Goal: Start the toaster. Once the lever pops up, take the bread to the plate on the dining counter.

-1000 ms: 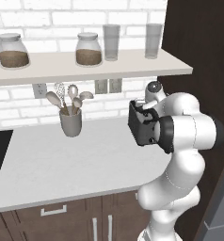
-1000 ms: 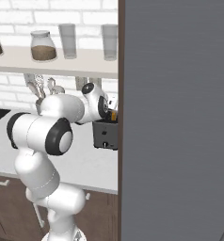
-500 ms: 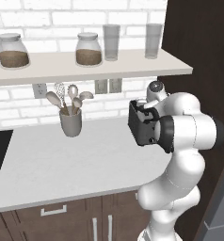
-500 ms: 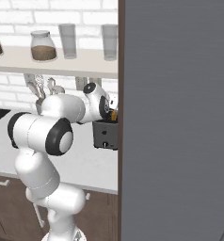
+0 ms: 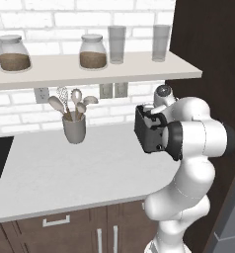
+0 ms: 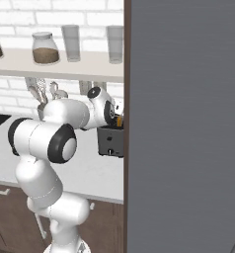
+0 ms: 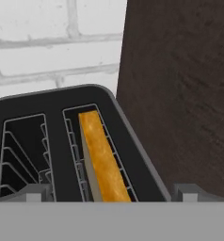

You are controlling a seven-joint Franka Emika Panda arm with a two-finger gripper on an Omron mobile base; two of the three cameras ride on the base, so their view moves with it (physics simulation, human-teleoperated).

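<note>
The bread point(image 7: 100, 160), a golden-yellow slice, stands on edge in the right-hand slot of the toaster point(image 7: 57, 141), filling the lower middle of the hand view, with the slot beside it bare wire. The gripper point(image 7: 111, 194) hangs right above it, jaws spread wide and holding nothing, its two grey fingertips point(image 7: 189, 192) poking up at the bottom corners of that view on either side of the toaster top.

I'd judge the slice light, stiff and a bit crumbly, so a gentle pinch across its flat faces at the top edge looks the sensible hold; squeezing hard could crack it.

Seen from the left base view, the toaster point(image 5: 148, 129) sits at centre right on the white worktop point(image 5: 65, 173), close against the dark cabinet wall point(image 5: 208, 44). The arm is folded tight, elbow bulging toward the right edge, wrist bent down over the toaster top. In the right base view a sliver of the bread point(image 6: 119, 121) shows above the toaster point(image 6: 110, 141).
</note>
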